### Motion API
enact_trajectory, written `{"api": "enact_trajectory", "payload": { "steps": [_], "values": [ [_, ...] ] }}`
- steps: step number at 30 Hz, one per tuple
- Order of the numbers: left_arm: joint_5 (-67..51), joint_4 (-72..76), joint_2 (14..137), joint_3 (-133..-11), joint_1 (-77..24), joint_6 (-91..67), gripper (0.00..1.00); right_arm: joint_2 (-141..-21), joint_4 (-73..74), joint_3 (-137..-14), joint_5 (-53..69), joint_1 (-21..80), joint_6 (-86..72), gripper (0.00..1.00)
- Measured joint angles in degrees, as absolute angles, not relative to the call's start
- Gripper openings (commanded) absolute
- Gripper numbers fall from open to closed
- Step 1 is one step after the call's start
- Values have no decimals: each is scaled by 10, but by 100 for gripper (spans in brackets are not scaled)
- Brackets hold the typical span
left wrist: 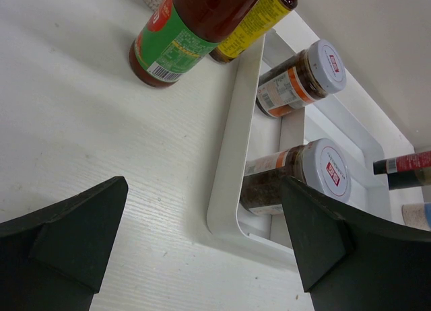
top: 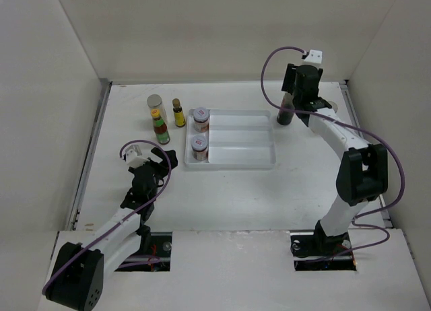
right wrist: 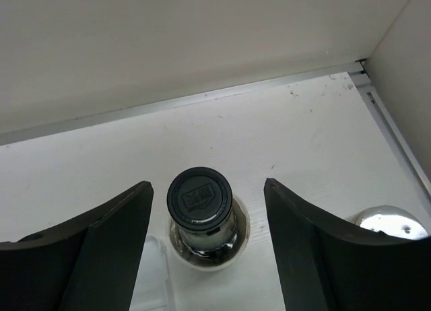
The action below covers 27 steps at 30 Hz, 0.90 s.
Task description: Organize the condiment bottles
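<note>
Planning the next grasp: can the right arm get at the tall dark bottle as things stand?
Probably yes. The right arm is above the dark bottle, jaws open either side of its black cap, nothing between. A silver lid sits close outside one jaw.

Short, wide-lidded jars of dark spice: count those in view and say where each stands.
2. Both stand in the white tray's left compartment: the far jar at its back end, the near jar at its front end. The right arm may hide others.
</note>
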State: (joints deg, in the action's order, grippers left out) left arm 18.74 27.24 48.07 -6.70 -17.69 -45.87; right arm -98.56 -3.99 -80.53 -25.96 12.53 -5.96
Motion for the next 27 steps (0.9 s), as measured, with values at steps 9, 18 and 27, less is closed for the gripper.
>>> {"api": "enact_trajectory", "payload": {
  "steps": [9,18,27],
  "values": [
    [187,272,481,-67,-178,-459,100,-1022,-57,-816,-244,113,-58,29],
    [187,273,482,-67,-178,-459,100,-991,-55,-815,-264,123,-46,28],
    [186,273,484,-67,-178,-459,100,-949,-73,-843,-275,242,-30,28]
  ]
}}
